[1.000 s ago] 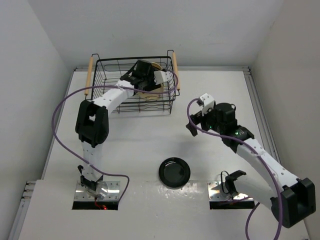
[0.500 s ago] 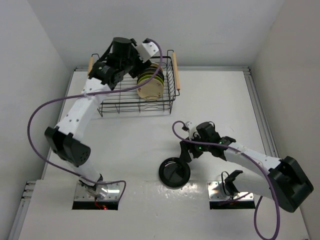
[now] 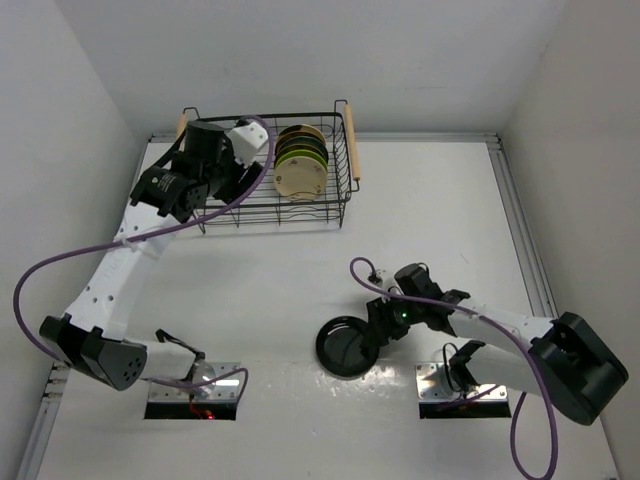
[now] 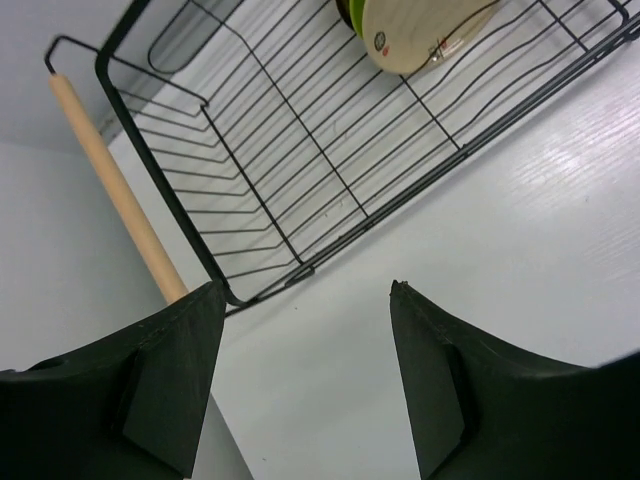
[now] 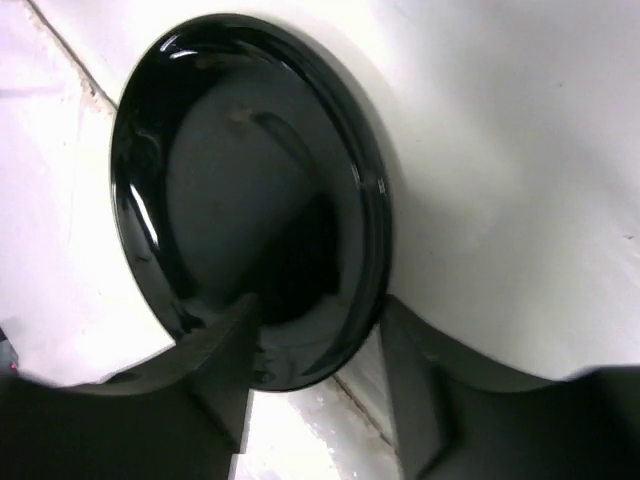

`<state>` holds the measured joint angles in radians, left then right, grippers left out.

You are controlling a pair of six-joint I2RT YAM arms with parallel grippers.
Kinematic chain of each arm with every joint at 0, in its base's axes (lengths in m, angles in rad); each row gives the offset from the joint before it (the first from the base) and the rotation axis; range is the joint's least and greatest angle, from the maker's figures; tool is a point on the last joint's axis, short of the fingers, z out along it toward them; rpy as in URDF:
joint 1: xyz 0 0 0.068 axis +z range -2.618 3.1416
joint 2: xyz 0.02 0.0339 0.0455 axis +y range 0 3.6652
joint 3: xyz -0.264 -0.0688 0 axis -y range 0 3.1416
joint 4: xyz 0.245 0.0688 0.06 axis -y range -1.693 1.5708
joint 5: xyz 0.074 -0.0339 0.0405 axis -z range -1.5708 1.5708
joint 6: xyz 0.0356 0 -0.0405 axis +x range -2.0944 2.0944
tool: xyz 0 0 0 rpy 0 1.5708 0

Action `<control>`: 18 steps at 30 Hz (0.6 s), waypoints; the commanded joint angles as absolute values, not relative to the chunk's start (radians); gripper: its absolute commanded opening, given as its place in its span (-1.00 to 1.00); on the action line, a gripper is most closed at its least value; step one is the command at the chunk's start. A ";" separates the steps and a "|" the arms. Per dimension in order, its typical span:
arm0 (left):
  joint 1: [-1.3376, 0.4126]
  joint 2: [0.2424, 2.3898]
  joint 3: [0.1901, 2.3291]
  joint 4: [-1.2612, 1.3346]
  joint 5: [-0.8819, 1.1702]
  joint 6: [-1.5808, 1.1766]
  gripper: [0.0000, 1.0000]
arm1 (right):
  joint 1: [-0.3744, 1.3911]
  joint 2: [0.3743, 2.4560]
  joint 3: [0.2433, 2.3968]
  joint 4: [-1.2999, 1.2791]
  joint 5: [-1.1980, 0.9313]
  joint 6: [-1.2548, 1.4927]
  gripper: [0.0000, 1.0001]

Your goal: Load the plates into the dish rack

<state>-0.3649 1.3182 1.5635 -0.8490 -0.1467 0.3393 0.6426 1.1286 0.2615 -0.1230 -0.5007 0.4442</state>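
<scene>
With my right gripper (image 5: 315,310) half open astride the rim of the black plate (image 5: 220,170), holding nothing yet, I should pinch squarely before lifting.

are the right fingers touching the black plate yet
Cannot tell. In the right wrist view the right fingers straddle the near rim of the black plate, but dark gloss and shadow hide whether either one actually presses it.

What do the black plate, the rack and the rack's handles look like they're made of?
Black plate: probably glazed ceramic, though possibly plastic; mirror-like highlights along its rim. Rack: thin black coated metal wire, matte. Handles: pale bare wood, no shine.
</scene>
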 commanded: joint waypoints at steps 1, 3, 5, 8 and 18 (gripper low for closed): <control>-0.318 1.261 1.537 -0.857 -0.153 0.270 0.43 | 0.661 1.144 0.200 -0.038 -0.531 0.529 -0.03; -0.298 1.252 1.528 -0.857 -0.127 0.270 0.43 | 0.660 1.163 0.189 -0.009 -0.523 0.551 -0.41; -0.288 1.252 1.528 -0.867 -0.115 0.261 0.43 | 0.661 1.166 0.190 -0.008 -0.509 0.566 -0.86; -0.224 1.241 1.528 -0.867 -0.086 0.252 0.43 | 0.663 1.149 0.230 -0.049 -0.468 0.557 -0.99; -0.108 1.250 1.555 -0.867 -0.034 0.221 0.43 | 0.749 1.006 0.736 -0.230 -0.272 0.184 -0.99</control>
